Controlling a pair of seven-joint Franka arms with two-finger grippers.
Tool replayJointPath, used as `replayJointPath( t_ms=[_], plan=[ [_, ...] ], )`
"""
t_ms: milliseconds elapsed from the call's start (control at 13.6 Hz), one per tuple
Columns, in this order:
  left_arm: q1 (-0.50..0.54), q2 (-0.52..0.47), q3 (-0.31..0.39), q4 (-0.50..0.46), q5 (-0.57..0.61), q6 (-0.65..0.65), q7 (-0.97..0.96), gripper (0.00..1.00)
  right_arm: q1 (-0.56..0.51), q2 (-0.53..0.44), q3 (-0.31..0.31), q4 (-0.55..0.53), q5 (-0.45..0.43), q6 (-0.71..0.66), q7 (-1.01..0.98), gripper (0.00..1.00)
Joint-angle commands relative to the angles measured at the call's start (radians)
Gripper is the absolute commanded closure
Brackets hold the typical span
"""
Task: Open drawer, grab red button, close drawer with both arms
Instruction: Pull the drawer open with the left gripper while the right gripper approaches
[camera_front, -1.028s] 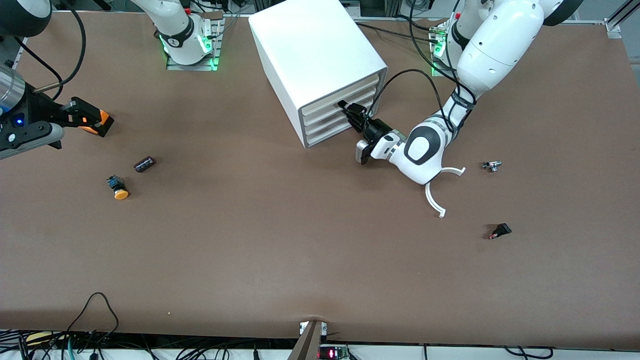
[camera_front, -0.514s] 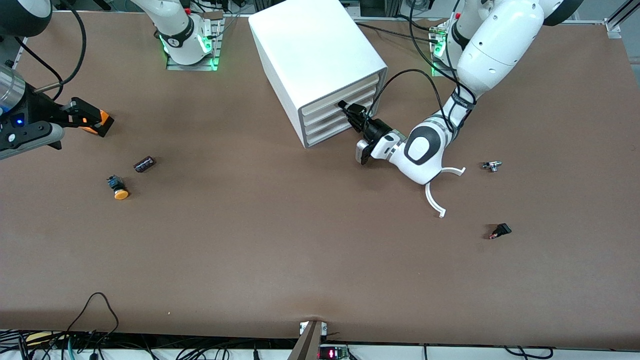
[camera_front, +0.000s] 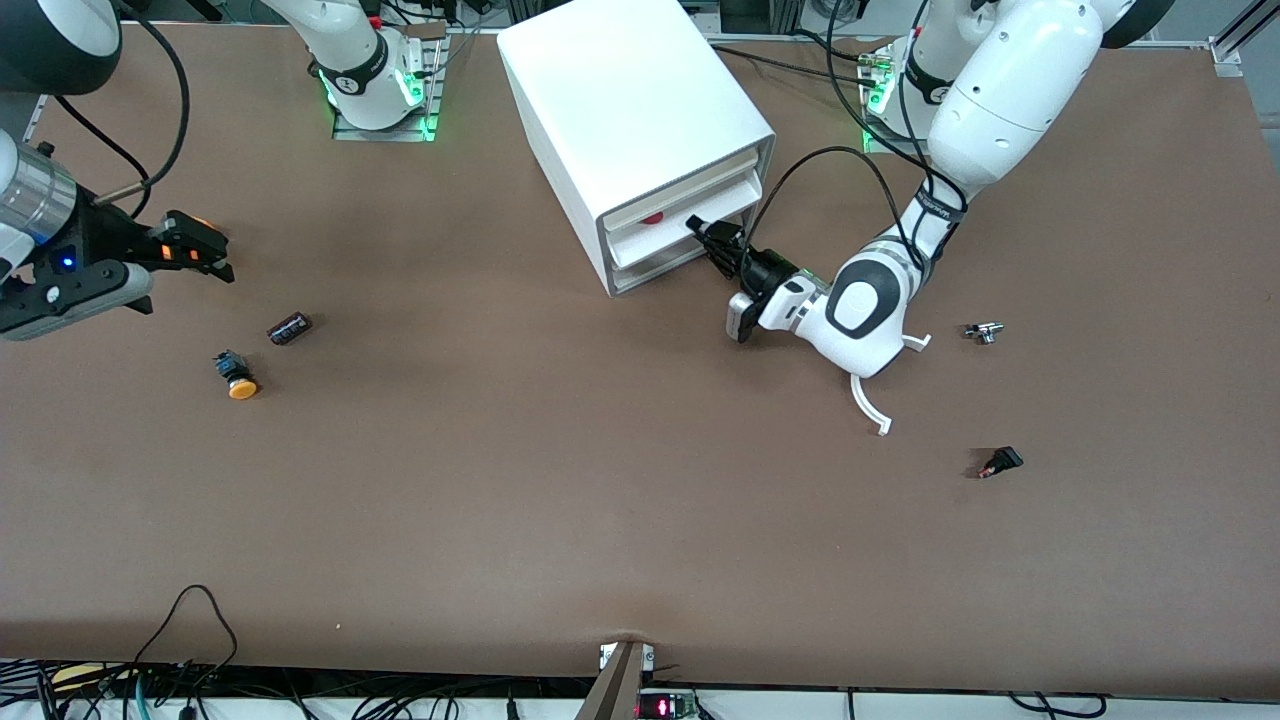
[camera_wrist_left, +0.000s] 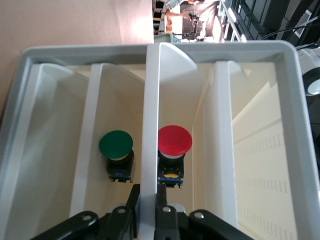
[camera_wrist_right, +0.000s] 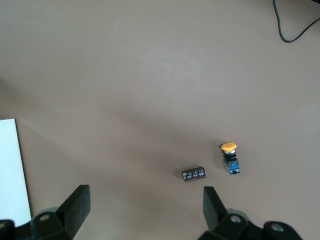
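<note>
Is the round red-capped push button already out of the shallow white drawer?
No, the red-capped button sits inside the drawer.

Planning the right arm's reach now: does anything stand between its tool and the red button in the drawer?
Nothing lies on the table between. The right tool hangs open over the table's right-arm end. The red button sits in the part-open drawer; the cabinet roof still overhangs it, and the left tool grips the drawer front.

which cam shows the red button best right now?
Left wrist view: the red button is near the middle of the frame, cap and dark body clear, lying in the opened drawer that the left gripper pinches. Front view shows only a red sliver of it. Right wrist view doesn't show it.
</note>
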Motion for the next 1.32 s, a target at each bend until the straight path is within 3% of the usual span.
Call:
replayJointPath(
  t_ms=[0, 367, 661, 807, 1101, 1174, 1248],
  plan=[
    [0.02, -0.017, 0.021, 0.014, -0.019, 0.007, -0.014, 0.96, -0.002, 0.059, 0.006, 0.027, 0.02, -0.012, -0.027, 0.0],
    [0.045, -0.017, 0.039, 0.039, -0.029, 0.015, -0.012, 0.96, 0.075, 0.067, 0.007, 0.022, 0.029, -0.015, -0.05, 0.0],
    [0.075, -0.015, 0.04, 0.044, -0.03, 0.02, -0.012, 0.96, 0.21, 0.119, 0.015, 0.03, 0.045, 0.0, 0.062, 0.01],
    [0.08, -0.012, 0.055, 0.054, -0.029, 0.018, -0.012, 0.96, 0.282, 0.154, 0.015, 0.044, 0.057, 0.057, 0.235, 0.01],
    [0.092, -0.01, 0.064, 0.065, -0.032, 0.018, -0.012, 0.95, 0.426, 0.285, 0.017, 0.203, 0.058, 0.08, 0.445, 0.01],
    [0.092, -0.01, 0.064, 0.064, -0.029, 0.018, -0.015, 0.82, 0.463, 0.318, 0.017, 0.246, 0.058, 0.08, 0.505, 0.01],
    [0.094, -0.012, 0.064, 0.059, -0.021, 0.015, -0.052, 0.01, 0.503, 0.346, 0.015, 0.281, 0.058, 0.082, 0.575, 0.01]
  ],
)
